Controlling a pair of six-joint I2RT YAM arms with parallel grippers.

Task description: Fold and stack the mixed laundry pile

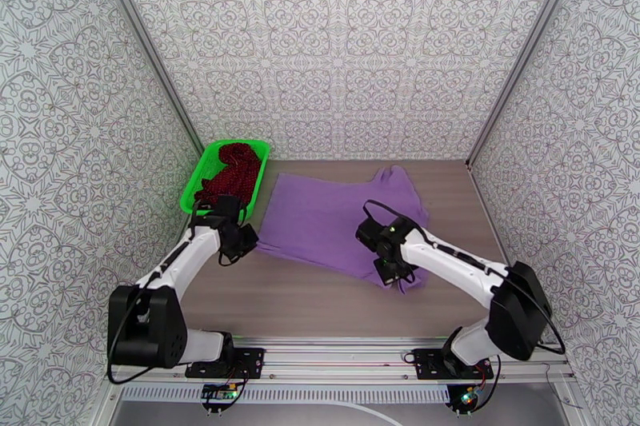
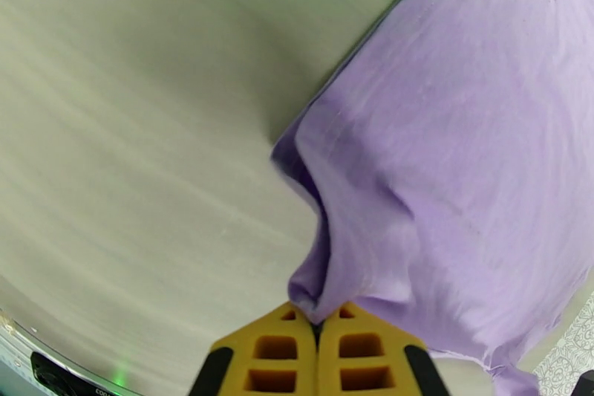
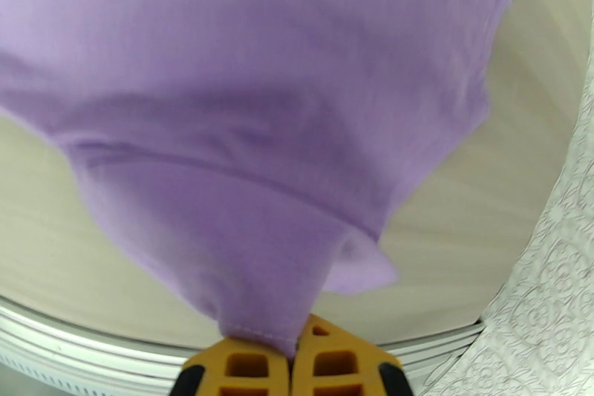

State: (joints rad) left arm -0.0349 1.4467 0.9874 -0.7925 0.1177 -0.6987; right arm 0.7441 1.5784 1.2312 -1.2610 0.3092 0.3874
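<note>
The lavender T-shirt (image 1: pixel 328 216) lies spread on the wooden table, a sleeve pointing to the back right. My left gripper (image 1: pixel 240 242) is shut on its near left corner; the left wrist view shows the yellow pads pinching a fold of the T-shirt (image 2: pixel 445 167) at the gripper (image 2: pixel 318 323). My right gripper (image 1: pixel 390 269) is shut on the near right edge, with the T-shirt (image 3: pixel 260 130) bunched and lifted at the gripper (image 3: pixel 291 349). The dark red, black-speckled garment (image 1: pixel 232 169) lies crumpled in the green basket.
The bright green mesh basket (image 1: pixel 196 184) stands at the back left against the patterned wall. Patterned walls close in the table on three sides. Bare wood (image 1: pixel 304 300) runs between the shirt and the metal rail at the near edge.
</note>
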